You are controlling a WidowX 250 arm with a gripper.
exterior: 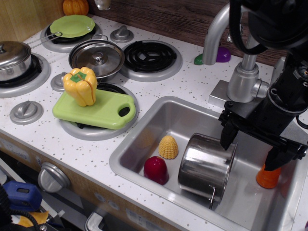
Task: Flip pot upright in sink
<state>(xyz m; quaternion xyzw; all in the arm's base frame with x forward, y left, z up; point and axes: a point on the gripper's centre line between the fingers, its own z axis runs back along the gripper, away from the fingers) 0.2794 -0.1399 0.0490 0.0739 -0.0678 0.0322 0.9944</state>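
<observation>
Observation.image looks down on the black gripper point(251, 150), which hangs over the right half of the sink point(144, 144) with its two fingers spread wide. The left finger point(228, 134) hangs at the upper rim of the pot point(206, 166); whether it touches the steel is hard to judge from this angle. The right finger point(275, 158) stands clear of the pot, in front of an orange toy point(267, 178) at the sink's right side. Nothing is held between the jaws.

The pot lies tilted on its side in the sink, a thin wire handle point(212, 196) showing at its lower edge. Just left of it sit a red toy vegetable point(156, 169) and a yellow corn piece point(168, 147), close together on the basin floor.

Behind the gripper rises the grey faucet point(243, 77). On the white speckled countertop point(183, 86) to the left, a yellow bell pepper point(81, 86) stands on a green cutting board point(103, 111). Farther back are a lidded steel pot point(96, 57), a green plate point(72, 25) and a second steel pot point(13, 57) at the left edge.
</observation>
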